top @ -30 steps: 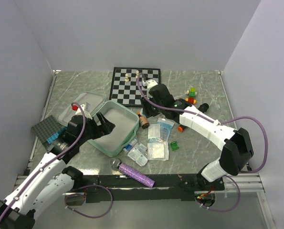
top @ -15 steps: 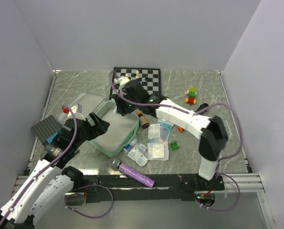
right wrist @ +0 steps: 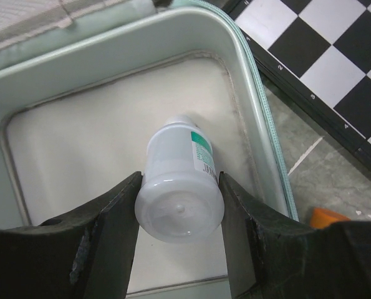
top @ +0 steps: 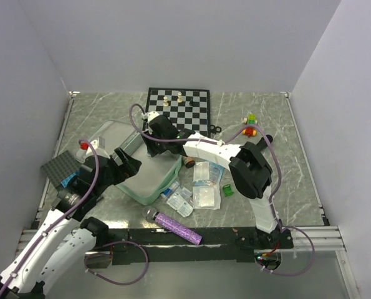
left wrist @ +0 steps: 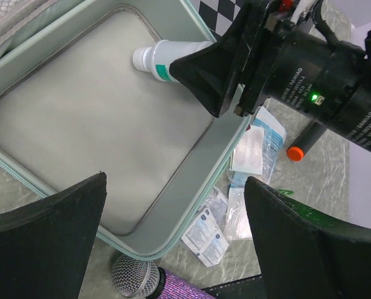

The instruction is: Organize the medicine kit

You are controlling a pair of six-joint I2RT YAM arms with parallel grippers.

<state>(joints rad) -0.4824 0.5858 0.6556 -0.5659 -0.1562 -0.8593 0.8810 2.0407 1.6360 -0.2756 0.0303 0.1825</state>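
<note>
Grey marbled worktop (top: 297, 162), medicine kit (top: 141, 198) open left of centre. Right pincer (right wrist: 179, 208), part-closed on white bottle (right wrist: 179, 180), now swung in over kit's tray; ready for release. Left pincer (left wrist: 173, 187) spread wide, empty.

The medicine kit (top: 149, 180) sits on the table (top: 285, 174), left of the middle, with its lid (top: 113, 134) lying open on its far left. A bottle (right wrist: 179, 205) is between the fingers of the right gripper (right wrist: 180, 180), inside the kit's far right corner. The chessboard (top: 191, 115) lies behind the kit. Packets (top: 206, 187) lie just right of the kit, a microphone (top: 173, 225) near of it, and a studded plate (top: 59, 167) left of it.
</note>
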